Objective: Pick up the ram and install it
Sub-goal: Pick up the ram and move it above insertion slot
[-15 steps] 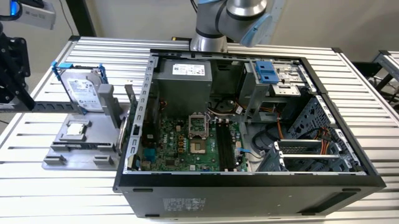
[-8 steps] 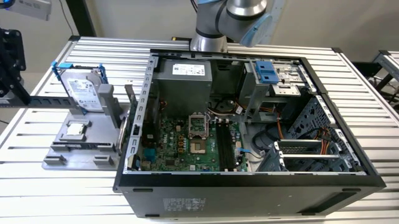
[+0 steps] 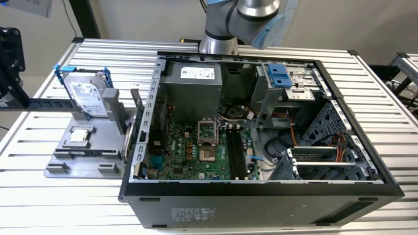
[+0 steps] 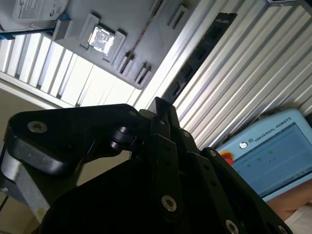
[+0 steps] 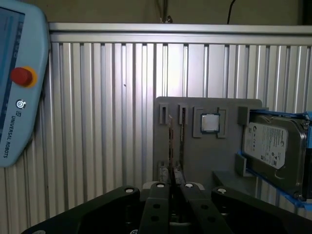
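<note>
Ram (image 3: 136,105), dark narrow stick, upright on edge

A robotics lab or workshop: a ribbed aluminium-profile desk (image 3: 382,93), an opened black computer tower case (image 3: 261,205), a pale-blue handheld robot control tablet (image 5: 24,107).

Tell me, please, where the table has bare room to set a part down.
Bare table lies between the grey holder and the near edge, and at the exterior view's right of the computer case. The holder, with drive, chip and ram, is crowded.
</note>
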Motion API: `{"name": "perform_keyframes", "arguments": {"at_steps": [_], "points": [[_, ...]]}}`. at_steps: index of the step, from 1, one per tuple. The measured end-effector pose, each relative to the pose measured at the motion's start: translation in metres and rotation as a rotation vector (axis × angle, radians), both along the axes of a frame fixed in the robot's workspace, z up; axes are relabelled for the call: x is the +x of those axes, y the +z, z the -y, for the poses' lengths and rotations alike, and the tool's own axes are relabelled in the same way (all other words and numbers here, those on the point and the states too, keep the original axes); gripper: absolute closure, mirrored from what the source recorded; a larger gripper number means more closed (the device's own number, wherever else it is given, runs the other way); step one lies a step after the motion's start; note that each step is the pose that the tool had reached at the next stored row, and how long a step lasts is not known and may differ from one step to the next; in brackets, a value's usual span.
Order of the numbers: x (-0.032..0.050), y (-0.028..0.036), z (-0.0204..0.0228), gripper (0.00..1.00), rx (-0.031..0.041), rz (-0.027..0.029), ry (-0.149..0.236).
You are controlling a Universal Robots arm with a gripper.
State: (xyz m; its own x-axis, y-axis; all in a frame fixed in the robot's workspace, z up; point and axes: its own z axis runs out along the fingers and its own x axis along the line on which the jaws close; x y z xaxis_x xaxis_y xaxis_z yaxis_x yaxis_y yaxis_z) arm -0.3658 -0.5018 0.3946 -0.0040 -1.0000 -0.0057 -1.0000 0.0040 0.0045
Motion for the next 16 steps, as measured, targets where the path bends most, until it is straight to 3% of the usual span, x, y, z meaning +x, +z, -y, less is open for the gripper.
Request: {"name": "perform_keyframes", "arguments": {"at_steps": [7, 16], "points": [[0.0013, 0.0001, -0.0001, 1.00, -0.0007, -0.0001, 0.000], [0.0269, 0.0000, 0.0000, 1.00, -0.0005, -0.0005, 0.000]]}}
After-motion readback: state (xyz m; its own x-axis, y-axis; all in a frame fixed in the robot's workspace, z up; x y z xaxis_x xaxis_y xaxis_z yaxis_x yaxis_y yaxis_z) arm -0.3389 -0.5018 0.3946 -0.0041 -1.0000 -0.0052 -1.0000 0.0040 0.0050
